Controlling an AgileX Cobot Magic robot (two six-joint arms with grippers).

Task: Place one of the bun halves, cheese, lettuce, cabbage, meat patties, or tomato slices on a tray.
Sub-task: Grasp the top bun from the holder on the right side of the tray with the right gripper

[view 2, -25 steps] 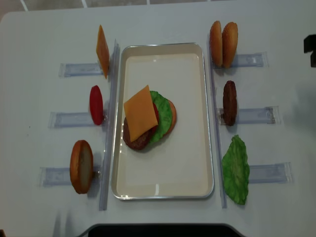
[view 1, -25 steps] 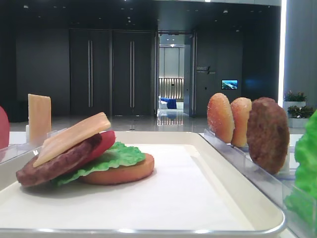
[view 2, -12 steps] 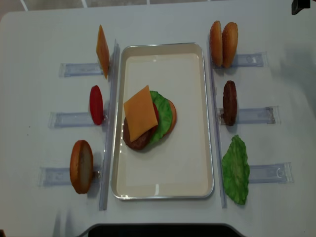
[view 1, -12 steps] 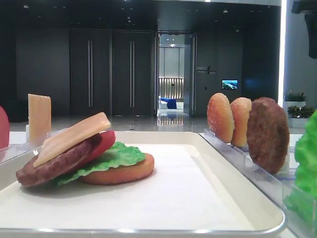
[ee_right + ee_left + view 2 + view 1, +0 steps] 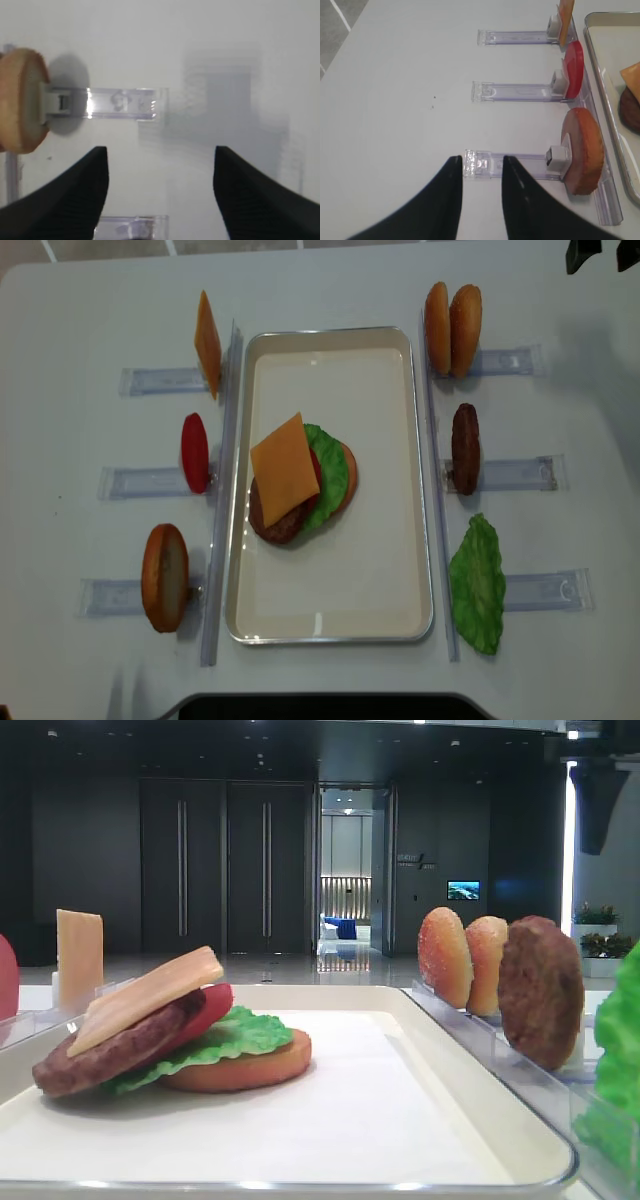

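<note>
The right gripper point(image 5: 159, 192) hangs with its two dark fingers spread wide and nothing between them, above bare white table point(image 5: 225, 60). Ahead of it and to its left, a clear slotted rack point(image 5: 107, 103) props a bun on edge, only the bun's rim in frame; a second rack point(image 5: 131, 226) lies just below the gap between the fingers. The left gripper point(image 5: 481, 192) is parted more narrowly, also empty, its tips either side of the near end of a rack point(image 5: 507, 162) that holds an orange bun point(image 5: 584, 150) upright. Beyond that stand a tomato slice point(image 5: 574, 76) and a cheese slice point(image 5: 565, 19), each in its own rack. Off to that gripper's right sits the tray point(image 5: 330, 625), carrying a tilted stack: bottom bun point(image 5: 347, 478), lettuce point(image 5: 331, 474), tomato, meat patty point(image 5: 272, 522) and cheese point(image 5: 285, 468) on top. Past the tray's far side stand two bun halves point(image 5: 451, 328), a second patty point(image 5: 465, 448) and a loose lettuce leaf point(image 5: 478, 585). No lettering is legible.
</note>
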